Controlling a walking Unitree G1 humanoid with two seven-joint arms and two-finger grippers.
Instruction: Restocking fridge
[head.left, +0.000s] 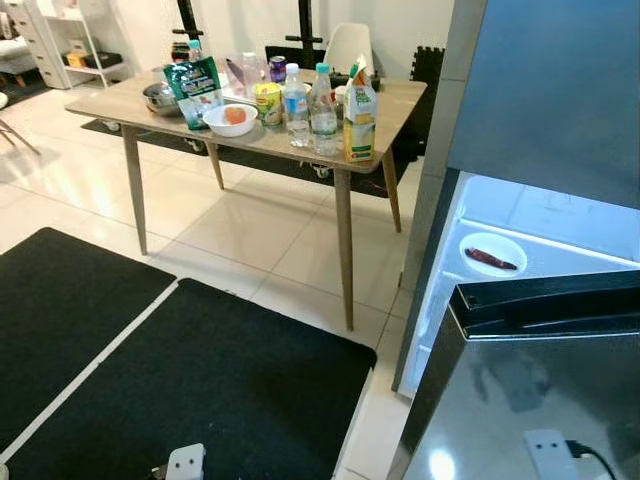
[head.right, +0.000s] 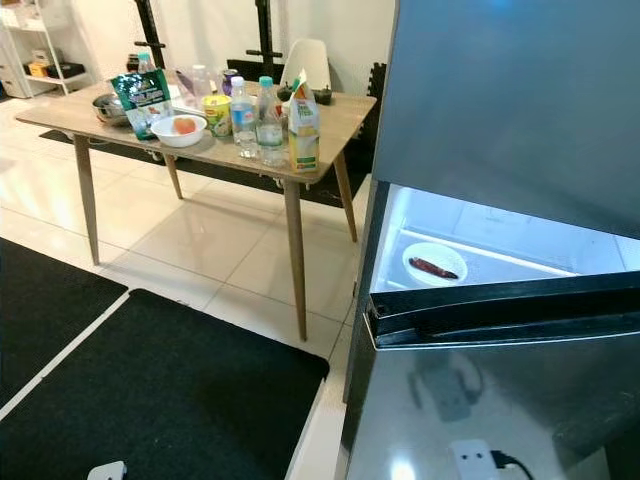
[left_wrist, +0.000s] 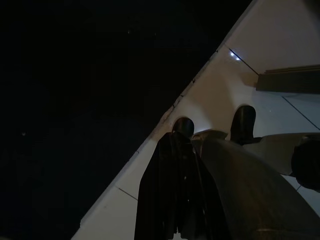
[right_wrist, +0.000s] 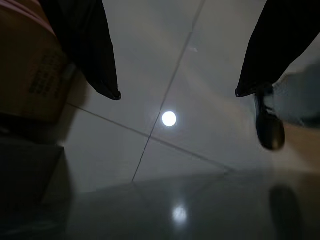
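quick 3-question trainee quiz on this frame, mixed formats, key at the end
1. True or false: the fridge is open.
2. What is in the fridge already? A) white plate with a dark red item B) a water bottle C) a green bag
3. What stands nearest the table corner closest to the fridge?

Key: 1 true. 2 A. 3 the juice carton, beside the two water bottles.

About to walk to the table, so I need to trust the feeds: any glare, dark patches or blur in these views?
Left and right eye views: sharp, evenly lit; the open fridge glows bright inside, lamp glare on its glossy door. Left wrist view: mostly black, pale floor tiles and the dark gripper fingers visible. Right wrist view: dim, soft, a lamp reflection on the floor between the open right gripper fingers.
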